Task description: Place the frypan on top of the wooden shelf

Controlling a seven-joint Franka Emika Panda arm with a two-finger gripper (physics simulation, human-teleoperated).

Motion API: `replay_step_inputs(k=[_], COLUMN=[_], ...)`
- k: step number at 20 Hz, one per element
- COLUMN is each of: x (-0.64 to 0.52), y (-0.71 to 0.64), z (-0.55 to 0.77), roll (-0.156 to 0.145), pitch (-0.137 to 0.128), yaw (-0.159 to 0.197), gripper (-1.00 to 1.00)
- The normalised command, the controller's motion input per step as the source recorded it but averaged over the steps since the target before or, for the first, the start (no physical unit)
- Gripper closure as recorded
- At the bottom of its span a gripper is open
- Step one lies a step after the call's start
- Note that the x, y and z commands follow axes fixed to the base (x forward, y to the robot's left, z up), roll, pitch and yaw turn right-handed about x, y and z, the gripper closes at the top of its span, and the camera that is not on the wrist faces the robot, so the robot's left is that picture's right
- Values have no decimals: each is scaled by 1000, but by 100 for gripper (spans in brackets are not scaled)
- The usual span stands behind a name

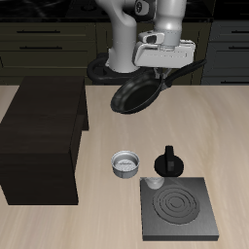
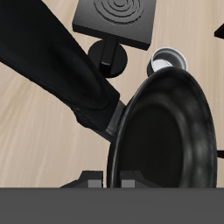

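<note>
The frypan [image 1: 136, 94] hangs tilted in the air above the table, with my gripper [image 1: 161, 72] shut on it near where the handle meets the pan. In the wrist view the round black frypan [image 2: 171, 131] fills much of the picture. Its long handle [image 2: 52, 66] runs away from it, and my gripper [image 2: 109, 180] closes on the pan's near rim. The wooden shelf [image 1: 44, 131], a big dark box with a flat bare top, stands on the table to one side of the pan and lower than it. Only dark edges of it seem to show at the right edge of the wrist view.
A small silver-grey pot [image 1: 125, 164] [image 2: 168, 61] stands on the table below the pan. Beside it is a black stove knob [image 1: 169, 160] [image 2: 109, 57], at the corner of a square black stove plate [image 1: 178, 209] [image 2: 118, 16] with rings.
</note>
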Motion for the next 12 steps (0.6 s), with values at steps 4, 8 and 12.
replay_step_inputs(k=[4, 8, 12], x=[47, -2, 25], y=[41, 42, 81], z=[314, 416, 356], roll=[-7, -28, -17], pitch=[-28, -45, -49], yaw=[-16, -35, -16], gripper=[100, 100, 100])
